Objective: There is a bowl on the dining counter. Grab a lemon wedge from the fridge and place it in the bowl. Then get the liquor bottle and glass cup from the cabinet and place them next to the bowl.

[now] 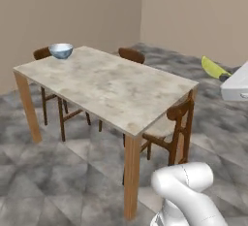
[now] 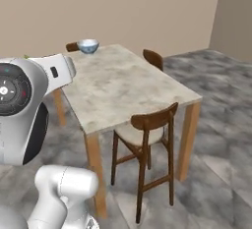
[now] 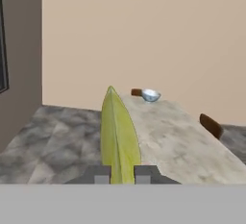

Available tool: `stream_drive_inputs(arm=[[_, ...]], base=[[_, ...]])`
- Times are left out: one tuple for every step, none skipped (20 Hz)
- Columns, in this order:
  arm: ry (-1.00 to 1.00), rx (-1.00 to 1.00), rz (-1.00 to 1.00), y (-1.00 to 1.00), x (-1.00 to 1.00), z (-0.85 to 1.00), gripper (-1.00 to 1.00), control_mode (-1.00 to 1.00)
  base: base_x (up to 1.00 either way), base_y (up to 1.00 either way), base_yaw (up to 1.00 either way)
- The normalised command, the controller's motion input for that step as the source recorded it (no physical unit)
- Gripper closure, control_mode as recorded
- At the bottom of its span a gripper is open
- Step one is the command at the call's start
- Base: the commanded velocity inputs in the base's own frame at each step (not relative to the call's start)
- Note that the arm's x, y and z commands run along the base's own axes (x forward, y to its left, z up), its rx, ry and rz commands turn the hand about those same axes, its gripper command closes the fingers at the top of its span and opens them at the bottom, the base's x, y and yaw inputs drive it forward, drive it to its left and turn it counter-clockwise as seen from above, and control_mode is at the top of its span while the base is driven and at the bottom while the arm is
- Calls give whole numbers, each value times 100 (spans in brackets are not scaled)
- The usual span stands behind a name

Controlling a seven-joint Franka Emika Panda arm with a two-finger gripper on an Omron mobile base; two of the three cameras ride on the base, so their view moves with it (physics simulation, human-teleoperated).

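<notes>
**Still far off: wedge in the jaws, bowl at the table's far corner**

Plainly, the coming move turns on the line from the gripper to the bowl. In the hand view the bowl sits at about one o'clock from the fingertips, well apart from them, with most of the dining counter between. The counter's long axis runs away from the hand toward that same corner, so the approach I would expect follows the tabletop lengthwise. There is one arm, so no choice of side arises.

The gripper is clenched on the lemon wedge: both dark fingers press its base, and the wedge stands up between them, its long axis pointing to twelve o'clock, narrowing to a tip. It is yellow-green, smooth, with faint ribs along its length. In the left base view the lemon wedge shows at the right edge, at three o'clock from the table.

The bowl is round, pale blue-white and glossy, resting upright near the far left corner of the counter; the bowl looks empty, as far as I can tell.
</notes>
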Motion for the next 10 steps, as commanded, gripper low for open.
stream_drive_inputs(arm=[[0, 0, 0, 0, 0, 0, 100, 100], [0, 0, 0, 0, 0, 0, 100, 100], [0, 0, 0, 0, 0, 0, 100, 100], [0, 0, 0, 0, 0, 0, 100, 100], [0, 0, 0, 0, 0, 0, 100, 100], [0, 0, 0, 0, 0, 0, 100, 100], [0, 0, 0, 0, 0, 0, 100, 100], [0, 0, 0, 0, 0, 0, 100, 100], [0, 0, 0, 0, 0, 0, 100, 100], [0, 0, 0, 0, 0, 0, 100, 100]], base=[[24, 100, -15], [20, 100, -14], [16, 100, -14], [16, 100, -14], [17, 100, -14], [20, 100, -14], [23, 100, -15], [26, 100, -15], [28, 100, -16], [31, 100, -16]])
